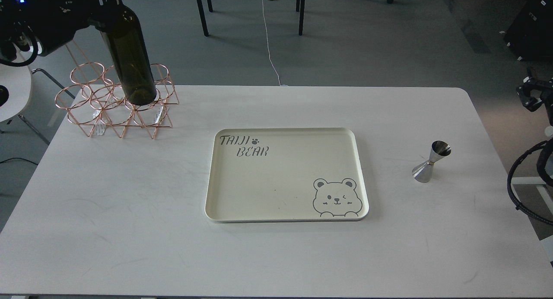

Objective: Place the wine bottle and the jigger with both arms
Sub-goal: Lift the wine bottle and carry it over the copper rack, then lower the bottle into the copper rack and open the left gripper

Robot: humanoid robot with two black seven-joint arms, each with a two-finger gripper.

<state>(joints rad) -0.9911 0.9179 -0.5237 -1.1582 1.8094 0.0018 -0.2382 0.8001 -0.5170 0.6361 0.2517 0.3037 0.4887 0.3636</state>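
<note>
Left jaws (110, 18) apparently grip wine bottle (129, 57) above rack (116, 104).

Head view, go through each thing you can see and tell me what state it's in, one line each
wine bottle: held up by its neck, tilted, base over the rack.
left gripper: shut on the wine bottle.
wire rack: on the table's far left corner.
tray: flat on the table, nothing in it.
jigger: upright on the table, right of the tray, untouched.
right gripper: at the right edge, off the table; jaws unclear.

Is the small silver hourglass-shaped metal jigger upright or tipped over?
Upright. The small silver hourglass-shaped metal jigger stands on one cone on the white table, open mouth up, right of the cream tray.
</note>
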